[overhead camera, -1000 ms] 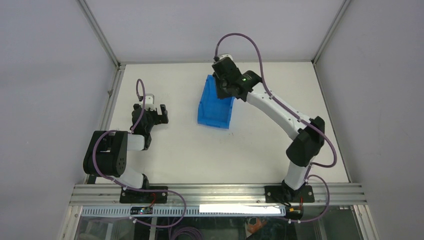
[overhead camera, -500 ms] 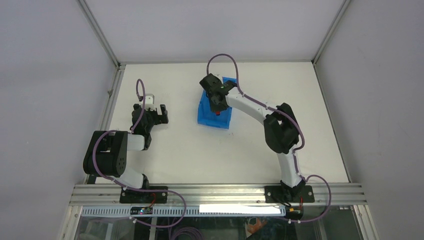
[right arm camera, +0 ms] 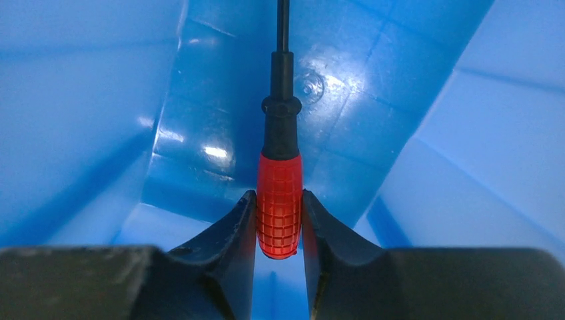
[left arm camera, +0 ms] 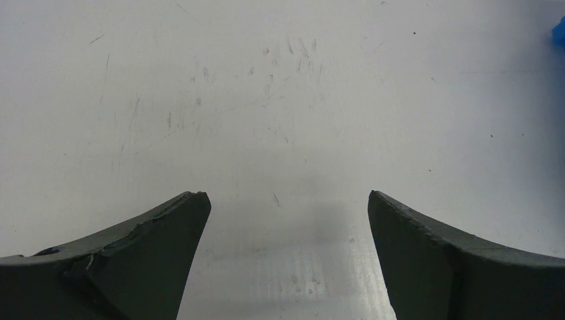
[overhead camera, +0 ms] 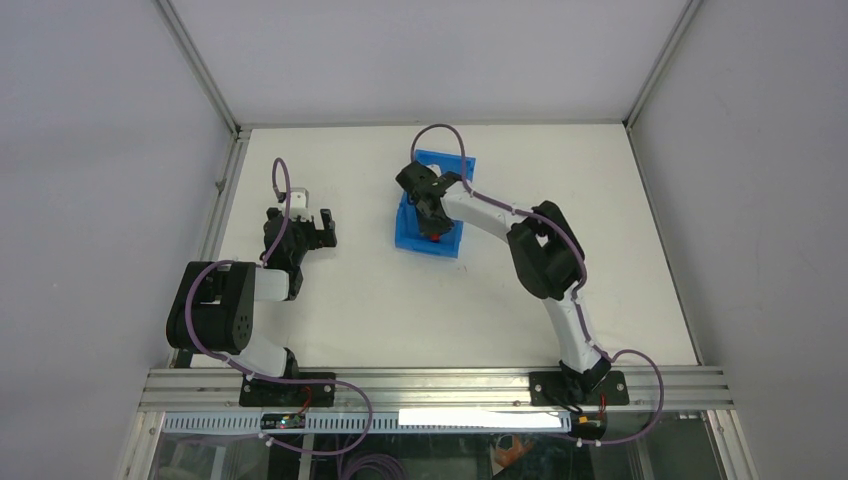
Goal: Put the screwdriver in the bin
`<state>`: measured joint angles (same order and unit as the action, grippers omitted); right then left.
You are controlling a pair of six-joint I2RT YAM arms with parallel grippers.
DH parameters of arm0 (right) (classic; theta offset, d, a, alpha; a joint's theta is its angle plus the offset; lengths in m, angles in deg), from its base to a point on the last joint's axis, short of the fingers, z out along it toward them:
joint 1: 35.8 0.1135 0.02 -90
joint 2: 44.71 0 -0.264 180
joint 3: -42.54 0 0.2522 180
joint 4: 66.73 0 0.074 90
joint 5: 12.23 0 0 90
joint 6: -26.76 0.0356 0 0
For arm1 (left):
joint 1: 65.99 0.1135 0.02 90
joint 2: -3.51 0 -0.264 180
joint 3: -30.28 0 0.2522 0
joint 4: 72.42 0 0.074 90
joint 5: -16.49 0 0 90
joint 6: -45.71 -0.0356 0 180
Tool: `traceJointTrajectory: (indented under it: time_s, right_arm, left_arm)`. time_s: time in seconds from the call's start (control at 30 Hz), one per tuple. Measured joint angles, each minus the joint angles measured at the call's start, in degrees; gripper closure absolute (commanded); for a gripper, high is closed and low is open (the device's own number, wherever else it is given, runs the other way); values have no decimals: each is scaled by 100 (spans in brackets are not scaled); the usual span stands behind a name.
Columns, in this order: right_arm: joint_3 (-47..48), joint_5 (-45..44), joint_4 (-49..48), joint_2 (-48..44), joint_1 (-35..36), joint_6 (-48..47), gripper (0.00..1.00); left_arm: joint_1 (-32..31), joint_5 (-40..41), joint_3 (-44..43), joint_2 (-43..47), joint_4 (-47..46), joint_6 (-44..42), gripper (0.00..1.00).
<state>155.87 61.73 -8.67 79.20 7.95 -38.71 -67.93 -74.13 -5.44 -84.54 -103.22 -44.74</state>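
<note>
The blue bin [overhead camera: 412,236] stands at the middle of the table in the top view. My right gripper [overhead camera: 432,226] reaches down into it and is shut on the screwdriver [right arm camera: 280,200], clamping the red handle between both fingers. The black shaft points away toward the bin's floor [right arm camera: 346,113]. A bit of the red handle [overhead camera: 436,238] shows in the top view inside the bin. My left gripper [overhead camera: 320,228] rests at the left of the table, open and empty, over bare table [left arm camera: 280,133].
The blue bin walls [right arm camera: 80,113] close in on both sides of my right gripper. A corner of the bin [left arm camera: 560,30] shows at the right edge of the left wrist view. Metal frame rails border the table.
My right arm has lowered the gripper with the screwdriver down into the bin. The left arm has not moved.
</note>
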Motion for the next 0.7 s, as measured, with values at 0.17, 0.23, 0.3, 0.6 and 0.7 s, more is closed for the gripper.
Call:
traceJointTrajectory:
  time_s: [0.17,0.23,0.3,0.6,0.7]
  right_arm:
    - [247,-22,94,109,-2,-31,61]
    - [413,-28,111,105,-4,-70,58]
    - [570,-48,160,61,-4,-138,52]
    - [787,-415,352,-1327,-68,-734,1]
    - [592,-452,367,-2111,-341,-953,1]
  left_arm:
    - [2,0,0,0,0,0,1]
    - [0,0,0,0,0,0,1]
    - [0,0,0,0,0,0,1]
    - [0,0,0,0,0,0,1]
    - [0,0,0,0,0,0,1]
